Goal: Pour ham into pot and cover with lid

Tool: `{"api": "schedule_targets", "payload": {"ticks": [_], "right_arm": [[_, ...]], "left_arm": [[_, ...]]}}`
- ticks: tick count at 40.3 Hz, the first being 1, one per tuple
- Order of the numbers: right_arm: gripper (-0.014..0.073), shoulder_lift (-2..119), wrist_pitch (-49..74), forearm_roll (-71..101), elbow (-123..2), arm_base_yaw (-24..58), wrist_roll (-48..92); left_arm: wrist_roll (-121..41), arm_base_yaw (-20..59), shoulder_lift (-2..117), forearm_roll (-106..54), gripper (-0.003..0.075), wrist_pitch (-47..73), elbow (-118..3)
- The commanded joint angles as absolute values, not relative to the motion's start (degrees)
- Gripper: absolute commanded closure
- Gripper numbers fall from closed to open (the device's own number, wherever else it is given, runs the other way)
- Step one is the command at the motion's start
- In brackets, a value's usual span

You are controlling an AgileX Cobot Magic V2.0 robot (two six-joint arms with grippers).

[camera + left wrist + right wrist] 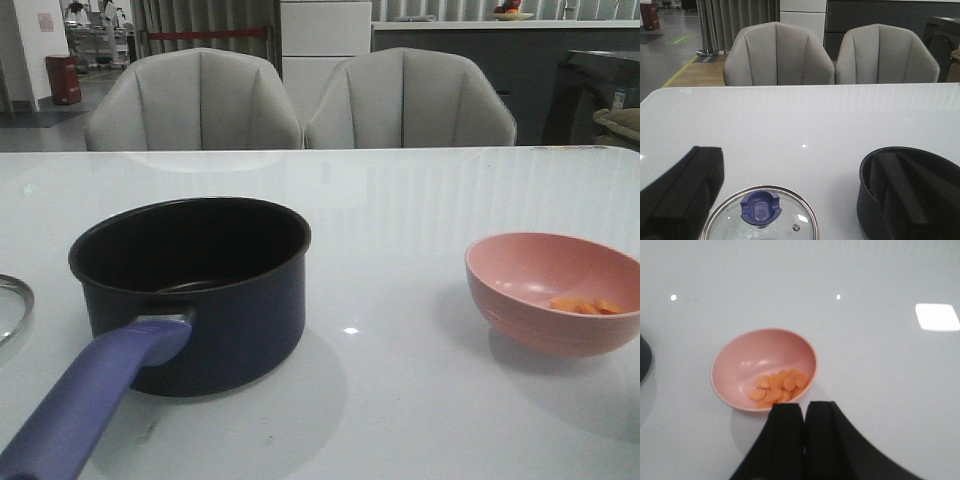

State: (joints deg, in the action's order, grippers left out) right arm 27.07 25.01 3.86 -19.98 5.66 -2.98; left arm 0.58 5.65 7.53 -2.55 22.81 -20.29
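Right wrist view: flat orange ham [776, 388] pieces.

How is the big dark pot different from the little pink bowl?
The pot is dark navy with a black inside; the pink bowl is pink all over. The pot has straight sides and a long purple-blue handle; the bowl is rounded with no handle. The pot looks empty, while the bowl holds the orange ham pieces. The pot also looks bigger and taller. Both are round, open on top and standing upright on the white table.
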Motion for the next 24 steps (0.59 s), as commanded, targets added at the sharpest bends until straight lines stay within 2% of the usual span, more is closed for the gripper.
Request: {"api": "schedule_targets", "payload": {"ticks": [1,14,18,24], "right_arm": [[0.0453,30.1,24.4,4.4,-22.4,5.5,-2.8],[0.0440,35.1,26.9,4.7,-24.2,5.5,-2.8],[0.0353,39.5,29.5,4.9,-27.8,5.5,-3.6],[0.0164,48.0,34.2,4.9,-34.0,5.5,-6.7]], "left_arm": [[1.1,6.1,8.1,-2.6,0.0083,18.1,-21.9],[1.1,6.1,8.1,-2.6,0.0083,18.1,-21.9],[1.1,6.1,8.1,-2.6,0.0083,18.1,-21.9],[1.1,6.1,8.1,-2.6,0.0083,18.1,-21.9]]}}
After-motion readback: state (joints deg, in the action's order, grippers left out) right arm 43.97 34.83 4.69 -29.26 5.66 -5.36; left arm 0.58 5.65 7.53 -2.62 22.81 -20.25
